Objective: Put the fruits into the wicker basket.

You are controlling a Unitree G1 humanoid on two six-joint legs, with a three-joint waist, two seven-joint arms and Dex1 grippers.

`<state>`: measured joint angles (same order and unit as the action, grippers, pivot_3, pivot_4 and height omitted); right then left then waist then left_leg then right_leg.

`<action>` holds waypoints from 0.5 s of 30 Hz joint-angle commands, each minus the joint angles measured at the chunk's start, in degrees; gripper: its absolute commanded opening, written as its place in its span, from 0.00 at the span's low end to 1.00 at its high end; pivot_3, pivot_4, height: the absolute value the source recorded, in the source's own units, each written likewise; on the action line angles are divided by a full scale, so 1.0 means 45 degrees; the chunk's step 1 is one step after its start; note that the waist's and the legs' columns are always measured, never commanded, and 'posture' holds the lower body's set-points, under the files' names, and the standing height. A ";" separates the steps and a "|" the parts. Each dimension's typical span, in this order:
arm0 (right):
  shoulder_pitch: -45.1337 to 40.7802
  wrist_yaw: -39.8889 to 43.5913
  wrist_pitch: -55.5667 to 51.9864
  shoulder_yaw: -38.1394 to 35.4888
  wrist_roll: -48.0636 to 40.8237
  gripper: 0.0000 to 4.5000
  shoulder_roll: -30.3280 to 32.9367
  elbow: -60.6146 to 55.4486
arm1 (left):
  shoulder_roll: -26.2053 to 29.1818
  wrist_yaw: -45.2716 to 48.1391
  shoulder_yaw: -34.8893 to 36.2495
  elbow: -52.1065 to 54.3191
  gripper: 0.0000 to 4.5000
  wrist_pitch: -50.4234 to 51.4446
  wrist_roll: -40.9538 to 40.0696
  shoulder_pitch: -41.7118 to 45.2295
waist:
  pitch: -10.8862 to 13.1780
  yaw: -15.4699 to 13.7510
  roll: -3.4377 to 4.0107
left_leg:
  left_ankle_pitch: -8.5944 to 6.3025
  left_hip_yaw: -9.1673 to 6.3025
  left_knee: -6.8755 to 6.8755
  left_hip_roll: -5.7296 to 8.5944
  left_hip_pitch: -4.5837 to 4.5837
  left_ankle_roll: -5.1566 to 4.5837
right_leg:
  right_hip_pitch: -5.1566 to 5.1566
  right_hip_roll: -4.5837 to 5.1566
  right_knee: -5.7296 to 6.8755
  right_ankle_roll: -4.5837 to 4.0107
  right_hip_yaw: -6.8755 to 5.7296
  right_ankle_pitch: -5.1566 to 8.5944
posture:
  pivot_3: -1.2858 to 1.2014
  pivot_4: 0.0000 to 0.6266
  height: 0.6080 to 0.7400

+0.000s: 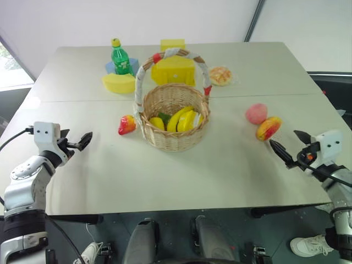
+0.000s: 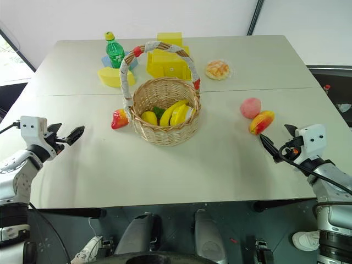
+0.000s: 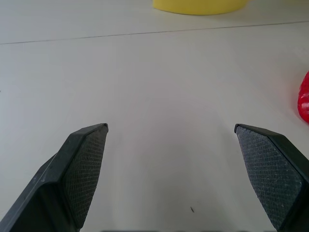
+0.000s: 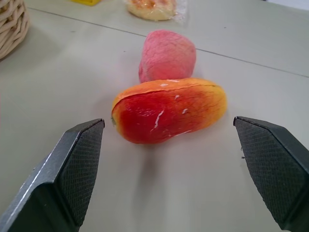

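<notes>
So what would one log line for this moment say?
left claw open, empty | right claw open, facing mango | peach, mango outside wicker basket

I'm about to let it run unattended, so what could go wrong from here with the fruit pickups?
1. The mango lies against the peach; the open right hand closing on the mango may knock the peach away.
2. The small red-and-yellow fruit sits close beside the wicker basket; the open left hand could shove the basket.
3. The basket's tall handle may block a drop from above.
</notes>
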<state>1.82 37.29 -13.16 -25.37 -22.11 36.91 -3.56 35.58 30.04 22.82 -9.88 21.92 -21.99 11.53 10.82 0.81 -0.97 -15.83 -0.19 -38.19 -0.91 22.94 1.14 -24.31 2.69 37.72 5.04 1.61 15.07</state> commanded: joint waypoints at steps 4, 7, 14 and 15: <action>-0.0093 0.0021 0.0285 -0.0163 -0.0062 0.99 0.0076 -0.0248 | 0.0068 -0.0048 0.0177 0.0496 1.00 -0.0009 -0.0166 0.0245 | 0.0000 -0.0007 0.0000 | 0.0000 -0.0003 0.0000 -0.0001 0.0000 0.0000 | 0.0000 0.0002 0.0001 0.0000 -0.0001 0.0000 | 0.52 0.24 1.00; -0.0065 -0.0047 0.0185 -0.0197 -0.0124 0.99 0.0070 -0.0546 | 0.0060 0.0166 0.0110 0.0561 1.00 0.0120 -0.0317 0.0310 | 0.0000 -0.0003 0.0000 | 0.0000 -0.0001 0.0000 0.0000 0.0000 0.0000 | 0.0000 0.0002 0.0001 0.0000 0.0000 0.0000 | 0.52 0.24 1.00; 0.0020 0.0067 -0.0978 -0.0274 -0.1129 0.99 0.0204 -0.2429 | 0.0490 0.0852 -0.0107 0.1014 1.00 0.0479 -0.0577 0.0885 | -0.0001 0.0003 0.0001 | 0.0000 -0.0004 -0.0002 0.0000 0.0000 0.0001 | 0.0000 0.0001 0.0008 0.0000 0.0000 0.0000 | 0.52 0.24 1.00; 0.0111 0.0105 -0.1246 -0.0259 -0.1305 0.99 0.0259 -0.2863 | 0.0581 0.1054 -0.0192 0.1075 1.00 0.0552 -0.0635 0.0995 | -0.0001 0.0006 0.0001 | 0.0000 -0.0003 -0.0002 -0.0002 0.0000 0.0001 | 0.0000 0.0001 0.0009 0.0000 0.0000 0.0000 | 0.52 0.24 1.00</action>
<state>2.26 37.50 -17.44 -25.34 -25.59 37.07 -11.67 36.31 33.23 21.50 -7.81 24.40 -23.84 14.85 10.81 0.83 -0.97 -15.83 -0.21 -38.19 -0.92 22.94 1.14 -24.31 2.70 37.76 5.04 1.61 15.07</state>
